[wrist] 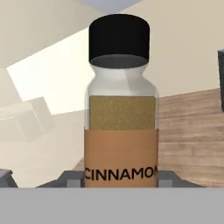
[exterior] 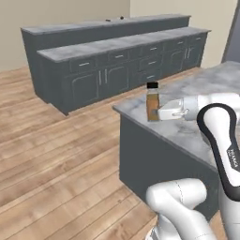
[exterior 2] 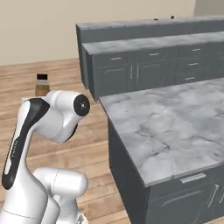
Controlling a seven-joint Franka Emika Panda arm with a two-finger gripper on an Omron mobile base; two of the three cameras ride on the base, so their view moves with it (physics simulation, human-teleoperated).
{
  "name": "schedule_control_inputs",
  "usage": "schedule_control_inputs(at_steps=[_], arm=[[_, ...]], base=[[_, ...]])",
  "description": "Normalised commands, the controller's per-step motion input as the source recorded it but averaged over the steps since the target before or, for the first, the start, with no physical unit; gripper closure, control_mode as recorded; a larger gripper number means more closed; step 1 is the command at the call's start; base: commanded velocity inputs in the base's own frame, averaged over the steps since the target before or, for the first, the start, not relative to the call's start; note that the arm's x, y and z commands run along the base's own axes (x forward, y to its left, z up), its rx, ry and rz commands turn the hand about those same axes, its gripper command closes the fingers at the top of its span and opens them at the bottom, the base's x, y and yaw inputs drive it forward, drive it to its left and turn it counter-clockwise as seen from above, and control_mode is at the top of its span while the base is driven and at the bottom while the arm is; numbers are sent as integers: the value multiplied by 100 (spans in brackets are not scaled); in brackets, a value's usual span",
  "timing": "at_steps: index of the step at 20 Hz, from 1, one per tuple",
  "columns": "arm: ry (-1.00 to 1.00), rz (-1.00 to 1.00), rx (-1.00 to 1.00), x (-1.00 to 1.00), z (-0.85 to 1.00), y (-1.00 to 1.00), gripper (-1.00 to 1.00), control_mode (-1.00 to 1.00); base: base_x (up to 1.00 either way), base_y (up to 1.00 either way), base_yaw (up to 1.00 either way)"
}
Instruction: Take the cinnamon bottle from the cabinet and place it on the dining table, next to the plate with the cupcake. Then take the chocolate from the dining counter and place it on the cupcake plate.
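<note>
We have the cinnamon bottle (exterior: 152, 101) in the gripper (exterior: 158, 112), upright, black cap on top, brown label reading CINNAMON facing the hand view (wrist: 121, 131). The fingers (wrist: 73, 178) sit tight against the label's lower part on both sides, so they are clamped on the bottle. From the left base view the bottle only overlaps the marble table (exterior: 187, 117) in the picture, at the table's left edge; it hangs in the air short of the table. From the right base view the bottle (exterior 2: 42, 85) pokes up behind the arm's upper link, with wood floor (exterior 2: 52, 74) behind it. A long grey cabinet run (exterior: 117, 61) stands along the far wall, well apart from the table.
</note>
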Motion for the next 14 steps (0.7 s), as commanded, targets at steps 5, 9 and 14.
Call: schedule_control_inputs(at_steps=[5,9,14], arm=[[0,0,0,0,0,0,100,100],[0,0,0,0,0,0,100,100],[0,0,0,0,0,0,100,100]], base=[[100,58,42],[100,52,41],[100,54,39]])
